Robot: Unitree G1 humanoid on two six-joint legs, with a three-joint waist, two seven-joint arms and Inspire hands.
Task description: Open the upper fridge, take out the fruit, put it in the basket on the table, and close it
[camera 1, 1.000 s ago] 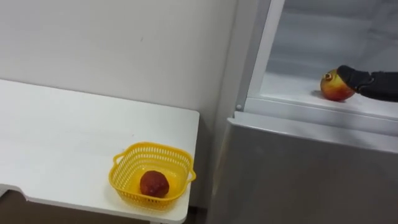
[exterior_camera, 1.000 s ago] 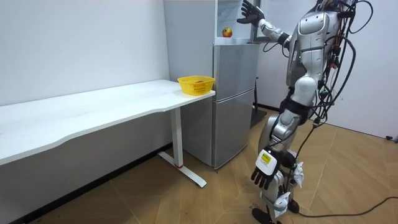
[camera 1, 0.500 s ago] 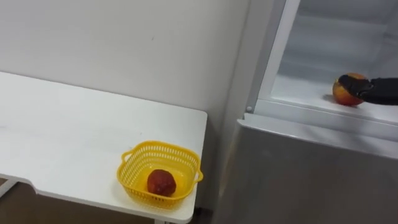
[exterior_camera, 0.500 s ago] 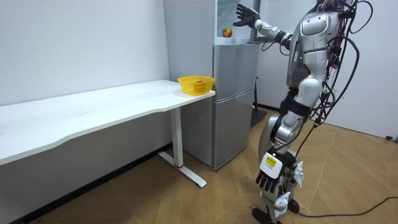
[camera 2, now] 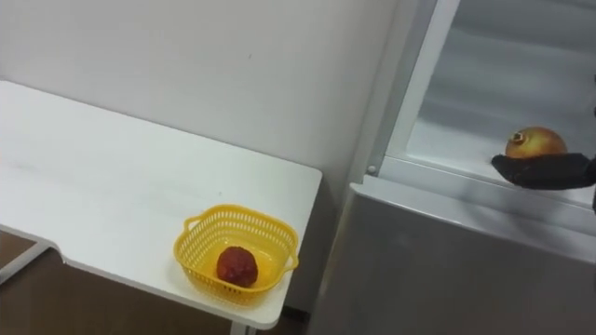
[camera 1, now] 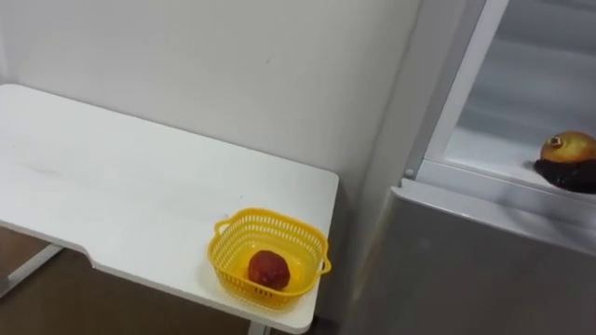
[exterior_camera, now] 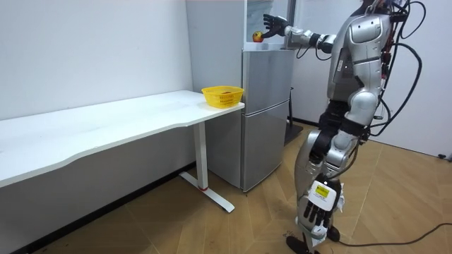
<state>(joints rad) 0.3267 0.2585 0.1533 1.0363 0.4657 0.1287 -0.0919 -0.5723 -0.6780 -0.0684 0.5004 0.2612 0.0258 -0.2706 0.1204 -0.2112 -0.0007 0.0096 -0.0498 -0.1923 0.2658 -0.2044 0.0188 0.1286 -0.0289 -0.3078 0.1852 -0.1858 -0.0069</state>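
Right hand (camera 2: 545, 170) lay low against the near side of the yellow-red fruit (camera 2: 534, 141) on the upper fridge shelf (camera 2: 447, 144) — fingers stretched out, not wrapped round it. Left hand (exterior_camera: 316, 212) hung slack by the legs. Risk: closing from that low could roll the fruit deeper in, or over the shelf lip — a drop to the floor.

One yellow basket (camera 1: 222, 268) — one dark red fruit (camera 1: 268, 268) inside. One yellow-red fruit (camera 1: 568, 147) on the upper shelf, so two fruits total. One white table (camera 1: 112, 177), one silver fridge (camera 1: 484, 261). Two robot hands — right hand (camera 1: 570, 174), left hand (exterior_camera: 321, 204).
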